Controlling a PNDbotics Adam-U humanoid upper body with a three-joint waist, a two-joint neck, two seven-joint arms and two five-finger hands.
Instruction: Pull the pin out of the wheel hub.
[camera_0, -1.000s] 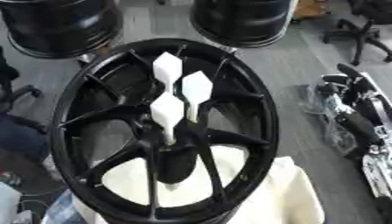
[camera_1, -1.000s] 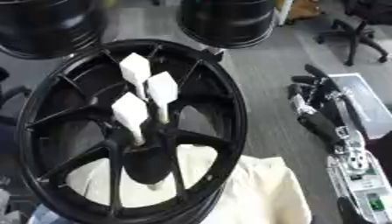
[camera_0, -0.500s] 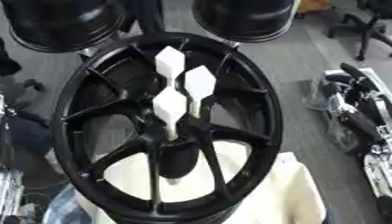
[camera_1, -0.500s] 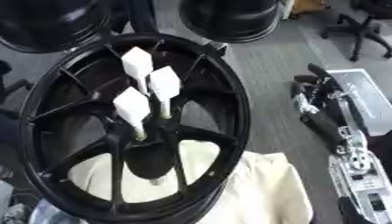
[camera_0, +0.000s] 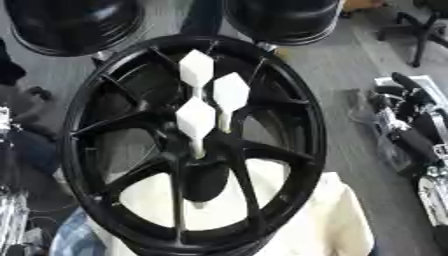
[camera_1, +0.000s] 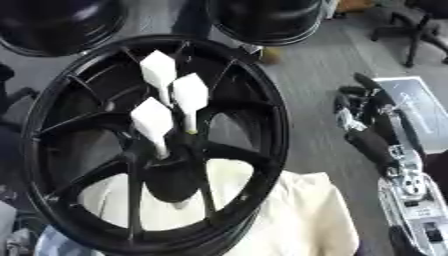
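A black spoked wheel hub (camera_0: 308, 131) leans over a cream cloth and fills the middle of both views. Three white pins with broad diamond-shaped heads stick out near its centre: one at the top (camera_0: 196, 69), one to the right (camera_0: 231, 93) and one lowest (camera_0: 195, 119). My right hand (camera_1: 357, 104) rests off to the right of the hub, fingers relaxed and pointing up, apart from the rim and holding nothing. Its silver and black forearm (camera_1: 409, 186) runs down the right edge. My left hand shows only in part, at the far left edge.
Two more black wheels stand at the back, one on the left (camera_0: 70, 25) and one on the right (camera_0: 284, 17). The cream cloth (camera_0: 325, 221) spreads under the hub's lower right. An office chair (camera_0: 422, 30) stands at the far right on grey floor.
The whole picture has shifted slightly, so the camera has moved. The pins remain in the hub and my right hand stays beside it.
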